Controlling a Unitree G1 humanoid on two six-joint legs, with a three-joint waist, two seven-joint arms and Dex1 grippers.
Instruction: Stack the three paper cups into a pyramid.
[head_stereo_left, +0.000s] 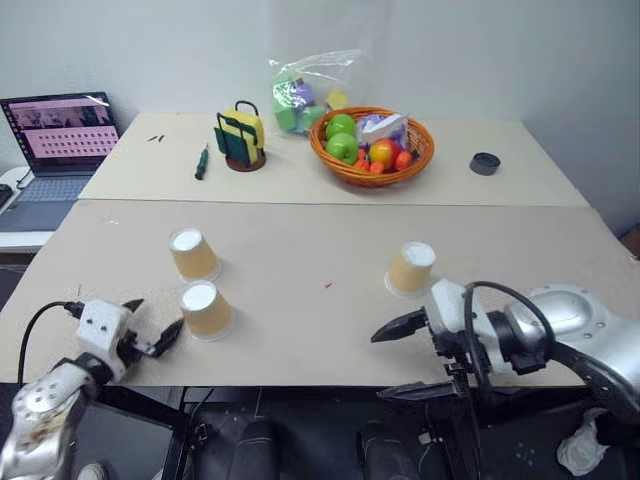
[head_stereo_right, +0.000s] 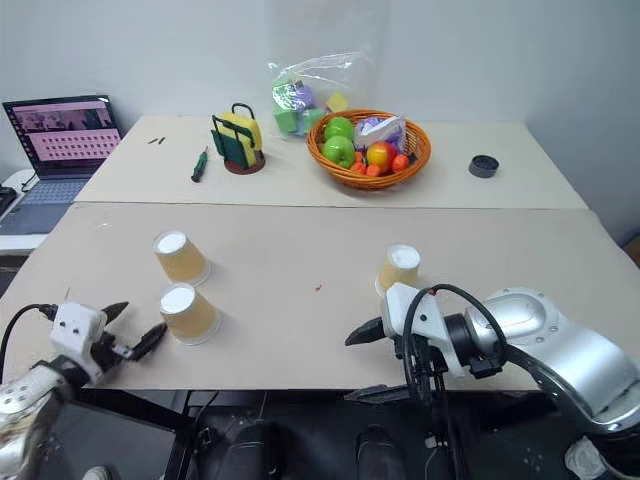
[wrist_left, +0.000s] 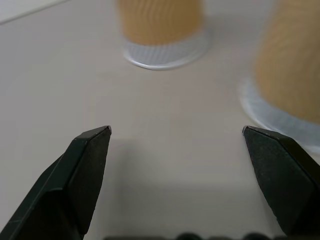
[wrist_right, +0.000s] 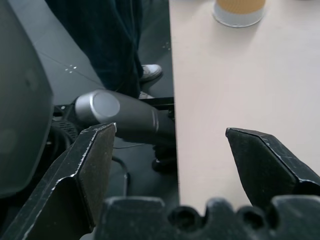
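Note:
Three tan paper cups stand upside down and apart on the near table. One cup (head_stereo_left: 193, 254) sits at the left, a second cup (head_stereo_left: 206, 310) just in front of it, and the third cup (head_stereo_left: 411, 268) at the right. No pyramid stands. My left gripper (head_stereo_left: 152, 322) is open at the table's front left edge, pointing at the nearest left cup (wrist_left: 295, 75), with the other left cup (wrist_left: 162, 25) beyond. My right gripper (head_stereo_left: 400, 358) is open and empty at the front edge, just before the right cup (wrist_right: 239, 10).
On the back table are a basket of fruit (head_stereo_left: 372, 145), a bag of coloured blocks (head_stereo_left: 305, 95), a sponge holder (head_stereo_left: 240, 138), a screwdriver (head_stereo_left: 201, 162) and a black round lid (head_stereo_left: 485, 163). A laptop (head_stereo_left: 60, 140) sits at the far left.

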